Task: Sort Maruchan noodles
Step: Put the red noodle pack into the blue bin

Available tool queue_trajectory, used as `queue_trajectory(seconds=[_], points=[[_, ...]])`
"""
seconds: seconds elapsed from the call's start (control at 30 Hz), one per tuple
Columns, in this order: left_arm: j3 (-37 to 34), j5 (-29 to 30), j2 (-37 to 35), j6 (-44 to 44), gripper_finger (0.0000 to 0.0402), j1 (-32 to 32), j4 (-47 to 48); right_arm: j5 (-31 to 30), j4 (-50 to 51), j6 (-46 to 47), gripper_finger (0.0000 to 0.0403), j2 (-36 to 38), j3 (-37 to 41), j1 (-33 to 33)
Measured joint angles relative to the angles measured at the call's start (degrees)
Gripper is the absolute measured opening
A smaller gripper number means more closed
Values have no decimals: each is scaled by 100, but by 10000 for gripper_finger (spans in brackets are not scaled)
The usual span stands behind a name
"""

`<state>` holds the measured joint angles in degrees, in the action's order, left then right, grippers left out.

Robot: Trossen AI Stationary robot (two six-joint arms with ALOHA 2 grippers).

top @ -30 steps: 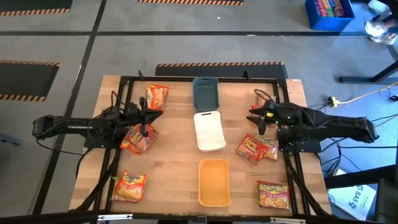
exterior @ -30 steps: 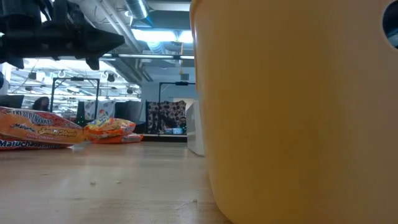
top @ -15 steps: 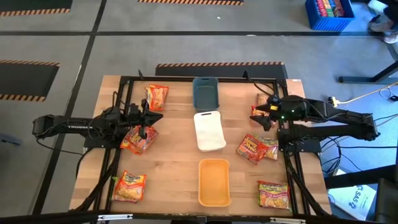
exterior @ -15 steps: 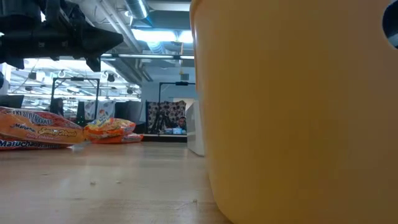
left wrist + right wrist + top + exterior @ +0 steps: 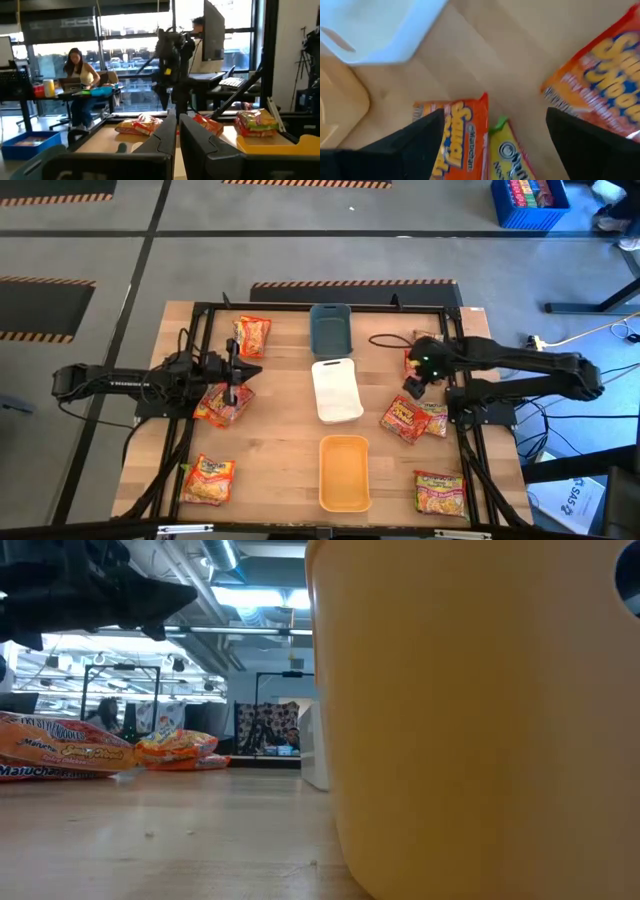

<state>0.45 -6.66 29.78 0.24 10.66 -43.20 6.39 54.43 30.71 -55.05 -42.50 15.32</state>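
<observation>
High view: over the last second my right end effector [image 5: 413, 383] moved down and now hangs over bare wood between the packet at the far right [image 5: 418, 352] and the overlapping pair [image 5: 408, 418]; its fingers [image 5: 415, 145] are spread and empty, which I judge to be an approach to a pick. My left end effector [image 5: 234, 376] stays above the left packet [image 5: 222, 404], fingers pressed together, nothing pinched. Remaining packets lie at the far left [image 5: 252, 335], near left [image 5: 208, 479] and near right [image 5: 441, 492]. The blue-grey tray [image 5: 331, 330], white tray [image 5: 336, 390] and orange-yellow tray [image 5: 344, 472] hold nothing; sorting has not visibly begun.
</observation>
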Motion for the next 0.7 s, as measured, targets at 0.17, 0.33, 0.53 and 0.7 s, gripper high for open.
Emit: queue_trajectory(seconds=[0.17, 0.33, 0.53, 0.7], points=[[0, -194, 0, 57, 16, 0, -29, 982, -151, -139, 334, -481, 256, 212], [0, -234, 0, 287, 16, 0, -26, 1390, -278, 50, 334, -522, 672, 195], [0, -588, 0, 190, 16, 0, -24, 1723, -980, 78, 334, -522, 1124, 197], [-1, -554, 0, 180, 16, 0, -23, 1937, -1474, 206, 334, -522, 1467, 197]])
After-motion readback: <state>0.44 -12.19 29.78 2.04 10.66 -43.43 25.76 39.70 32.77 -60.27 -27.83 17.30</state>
